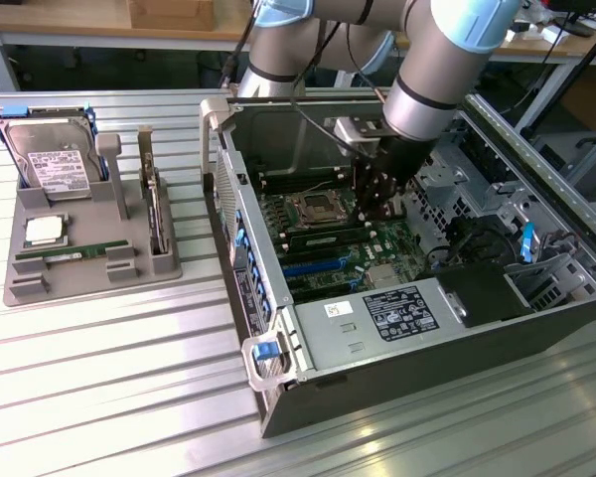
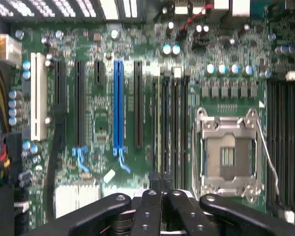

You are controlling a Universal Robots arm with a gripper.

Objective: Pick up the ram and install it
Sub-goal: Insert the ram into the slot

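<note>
The claw (image 1: 384, 204) hangs inside the open computer case (image 1: 397, 338), low over the motherboard (image 1: 328, 243) and just beside the empty CPU socket (image 1: 311, 209). In the wrist view its black fingers (image 2: 152, 206) are drawn together, their tips meeting with nothing between them, right above the bank of black memory slots (image 2: 174, 123) that runs next to the CPU socket's metal frame. A thin greenish strip, apparently the ram (image 2: 159, 123), stands seated on edge in one of these slots; in the exterior view a long dark stick (image 1: 323, 237) lies across the board just below the socket, at the foot of the claw. The claw's tips are close over it, though whether they touch it cannot be told. On the ribbed metal surface (image 1: 99, 397), toward the exterior view's left, a grey parts holder (image 1: 89, 260) carries a hard drive (image 1: 48, 159) with a white label, a square silver CPU chip (image 1: 43, 231), a green card standing upright (image 1: 155, 214), and a second narrow green stick (image 1: 65, 254) lying flat in its groove. The case's power supply (image 1: 377, 318) bears a white sticker and a black printed label whose writing is too small to read.
</note>
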